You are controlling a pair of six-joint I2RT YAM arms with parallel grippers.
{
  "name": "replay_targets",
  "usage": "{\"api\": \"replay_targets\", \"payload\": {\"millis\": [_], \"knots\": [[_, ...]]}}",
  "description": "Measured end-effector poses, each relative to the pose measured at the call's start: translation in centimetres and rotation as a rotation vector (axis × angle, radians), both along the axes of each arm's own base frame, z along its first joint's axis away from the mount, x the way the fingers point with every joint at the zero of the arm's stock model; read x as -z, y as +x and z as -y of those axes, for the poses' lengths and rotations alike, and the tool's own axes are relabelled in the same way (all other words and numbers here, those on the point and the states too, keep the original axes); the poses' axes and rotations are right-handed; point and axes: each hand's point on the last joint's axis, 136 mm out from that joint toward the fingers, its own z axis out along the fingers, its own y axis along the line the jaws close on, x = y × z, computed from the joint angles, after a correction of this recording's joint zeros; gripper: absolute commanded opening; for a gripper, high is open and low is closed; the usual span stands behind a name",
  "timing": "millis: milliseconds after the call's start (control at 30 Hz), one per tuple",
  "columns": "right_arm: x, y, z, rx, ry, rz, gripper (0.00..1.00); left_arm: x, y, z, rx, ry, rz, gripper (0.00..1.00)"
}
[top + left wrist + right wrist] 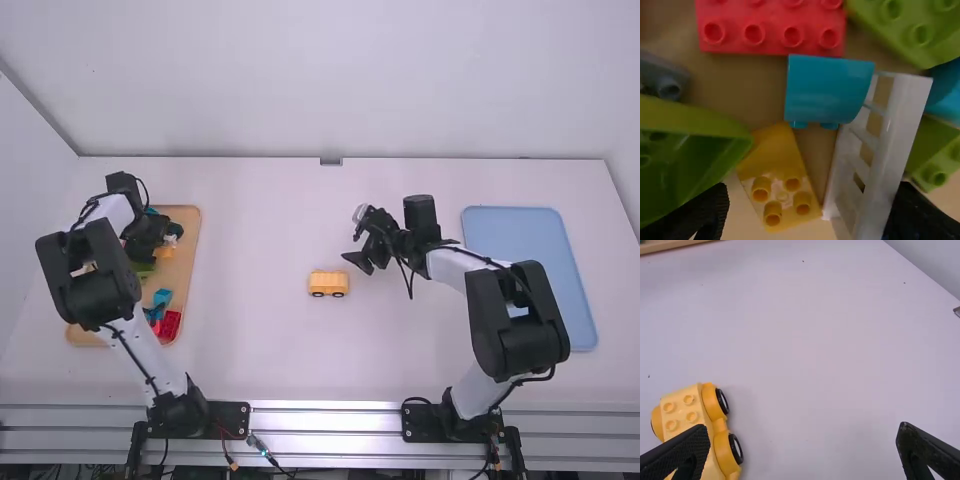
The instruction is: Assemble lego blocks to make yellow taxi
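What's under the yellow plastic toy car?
Round black wheels show, on the smooth white table; the space beneath its yellow plastic body is covered, so I can't tell more.

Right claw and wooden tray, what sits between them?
The yellow block vehicle sits between the right claw and the wooden tray, as the high view shows.

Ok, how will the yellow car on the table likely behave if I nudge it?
The yellow car will probably roll along its length, since its black-rimmed wheels sit at its sides. It looks stiff, moulded like hard plastic with raised studs. Tipping seems unlikely, as its body is low and broad.
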Motion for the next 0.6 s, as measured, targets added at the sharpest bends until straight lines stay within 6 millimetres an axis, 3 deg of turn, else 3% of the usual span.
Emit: {"api": "replay_targets", "payload": {"millis": [33,167,300,600], "knots": [[0.0,0.0,0.0,0.001,-0.002,0.001,0.99,0.2,-0.2,0.1,-0.001,-0.001,-0.003,0.7],[0.0,0.1,0.0,0.0,-0.002,0.005,0.99,0.2,0.3,-0.2,-0.002,0.011,0.019,0.82],[0.0,0.0,0.0,0.0,-0.003,0.004,0.99,-0.2,0.3,-0.2,-0.002,0.007,0.009,0.84],[0.0,0.0,0.0,0.002,-0.002,0.002,0.99,-4.3,0.9,-0.5,-0.002,-0.004,-0.014,0.84]]}}
